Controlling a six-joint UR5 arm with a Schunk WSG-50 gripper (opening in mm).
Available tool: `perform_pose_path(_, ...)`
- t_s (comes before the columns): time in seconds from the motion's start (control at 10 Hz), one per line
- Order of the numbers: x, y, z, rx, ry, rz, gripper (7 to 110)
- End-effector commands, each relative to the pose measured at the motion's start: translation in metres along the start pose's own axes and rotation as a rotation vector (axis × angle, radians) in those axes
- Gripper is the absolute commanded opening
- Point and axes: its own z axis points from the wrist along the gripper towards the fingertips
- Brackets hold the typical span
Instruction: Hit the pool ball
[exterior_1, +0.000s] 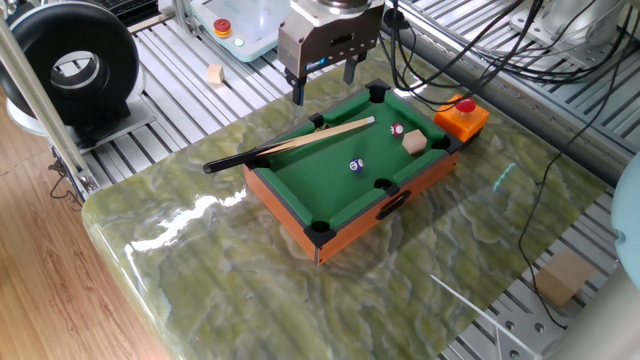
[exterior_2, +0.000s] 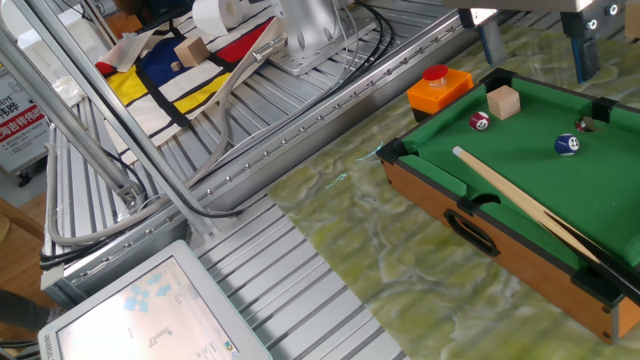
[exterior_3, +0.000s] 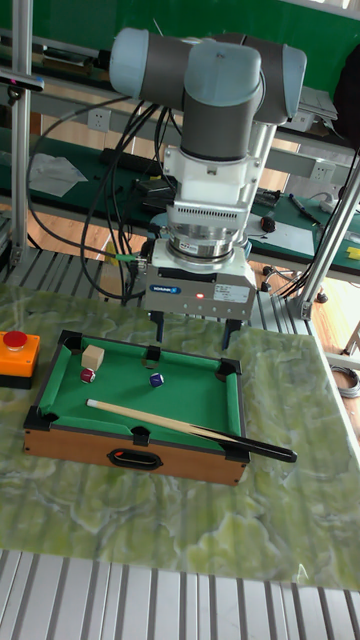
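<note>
Hovering above the far rim of the miniature pool table (exterior_1: 345, 215), the gripper (exterior_1: 324, 83) hangs with its two fingers spread apart and nothing between them. In the tall fixed view the fingers (exterior_3: 158, 326) point straight down behind the table's back rail, one near the middle pocket there and the other toward the right-hand corner pocket; whether the tips sit above the rail or a little beyond it is hard to judge from these angles.

On the green felt, the pool ball (exterior_1: 355, 166), dark blue with a white spot, rests near the middle of the playing surface, apart from everything else. The cue stick (exterior_1: 290, 145) lies diagonally across the felt, its pale tip pointing toward the corner near the red-and-white ball (exterior_1: 397, 130), its black butt sticking out over the table's edge and beyond the rail. The cue's shaft passes beside the pool ball without touching it. A tan wooden cube (exterior_1: 414, 142) sits just beside the red-and-white ball, close to the short rail.

An orange box with a red button (exterior_1: 461, 115) stands on the marbled green tabletop (exterior_1: 200, 260), right against the pool table's short end.
</note>
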Motion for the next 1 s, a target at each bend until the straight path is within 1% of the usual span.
perform_pose_path(0.0, -0.002, 0.002, -0.002, -0.008, -0.010, 0.000, 7)
perform_pose_path(0.2, -0.005, -0.002, -0.005, 0.010, -0.025, -0.007, 7)
perform_pose_path(0.3, -0.005, -0.012, -0.006, 0.050, -0.022, -0.044, 7)
perform_pose_path(0.4, -0.004, -0.029, -0.007, 0.119, -0.012, -0.119, 7)
perform_pose_path(0.5, 0.002, -0.031, -0.007, 0.122, 0.014, -0.179, 7)
perform_pose_path(0.6, 0.004, -0.029, -0.008, 0.113, 0.024, -0.235, 7)
perform_pose_path(0.7, 0.005, -0.032, -0.008, 0.124, 0.035, -0.301, 7)
perform_pose_path(0.8, 0.007, -0.040, -0.009, 0.156, 0.052, -0.339, 7)
perform_pose_path(0.9, 0.007, -0.053, -0.011, 0.205, 0.063, -0.368, 7)
